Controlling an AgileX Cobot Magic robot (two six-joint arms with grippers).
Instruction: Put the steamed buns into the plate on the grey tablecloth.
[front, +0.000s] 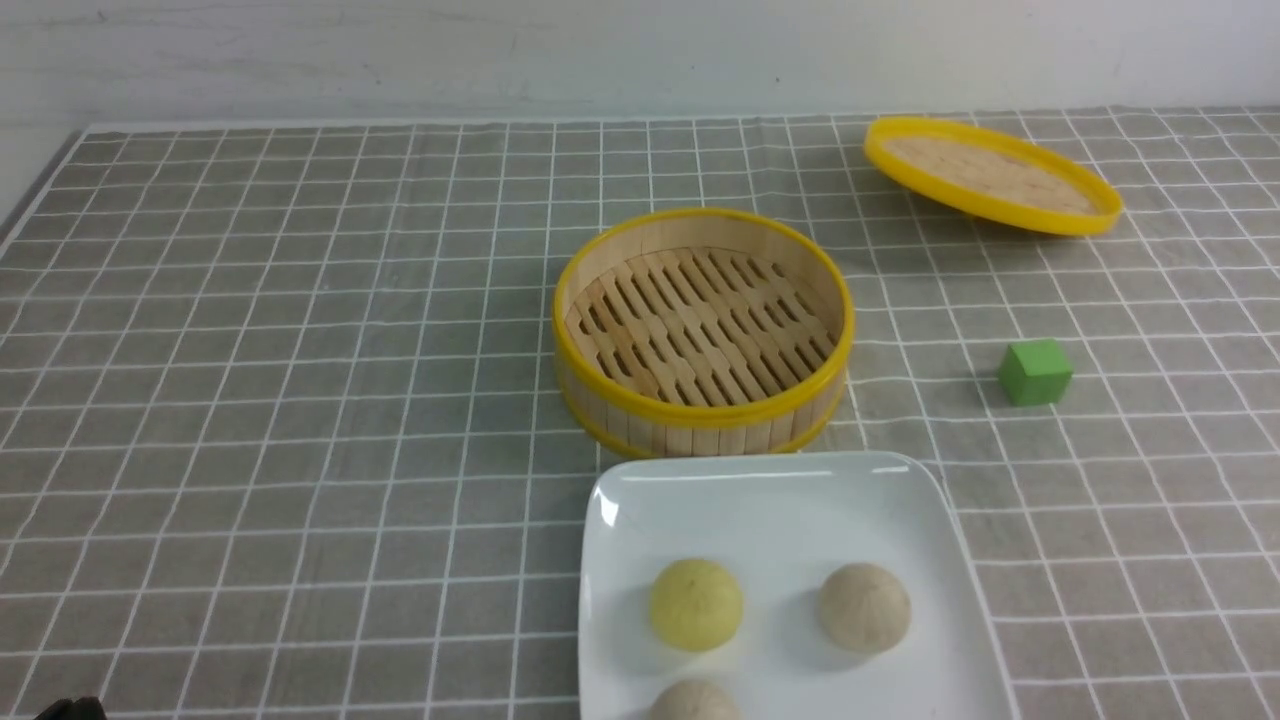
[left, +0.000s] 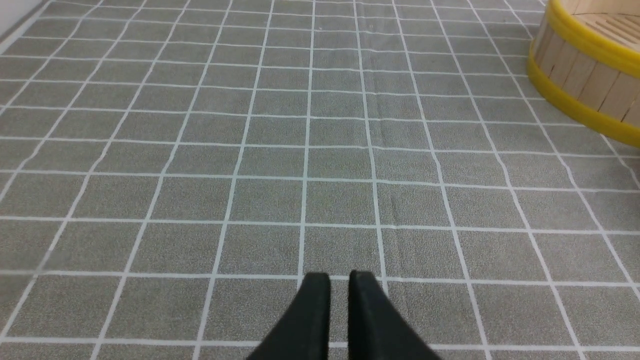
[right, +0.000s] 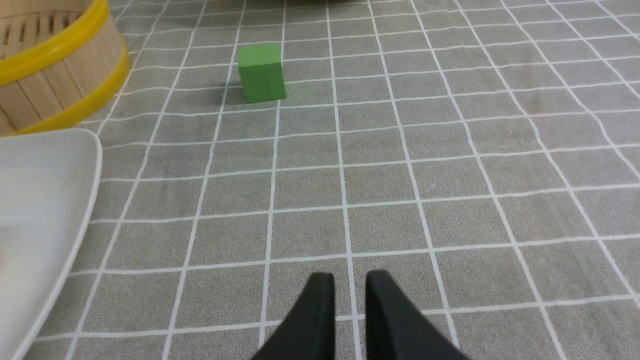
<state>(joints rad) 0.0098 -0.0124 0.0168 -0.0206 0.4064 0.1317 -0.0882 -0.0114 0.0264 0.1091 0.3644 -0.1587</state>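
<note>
1. Buns: all 3 sit on the plate (front: 780, 520), near edge of the worktop, a bit right of centre. Yellow bun (front: 695, 604) & one beige bun (front: 864, 606) well apart; 2nd beige bun (front: 694, 702) at the very near edge, cut off by frame. Task looks done, judging by this.
2. Basket (front: 702, 330) mid-worktop, just behind plate, nothing in it. Lid (front: 990, 175) twd far right corner, tilted, one side off the cloth (front: 300, 350). Green block (front: 1035, 371) right of basket.
3. Left gripper (left: 339, 280): fingers nearly pressed together, thin gap, holding nothing, low over bare cloth on left side.
4. Right gripper (right: 349, 280): same, near-closed & empty, over cloth right of plate; plate rim close by in wrist view.
5. Risks, as I judge:
 - any arm sweep w/ right gripper this low could clip plate rim → plate slides, buns roll.
 - glossy plate + round buns = easy roll if nudged.
 - near bun's spot vs. rim can't be seen; may be close to edge.
 - low fingertips could snag cloth, dragging plate & basket.
</note>
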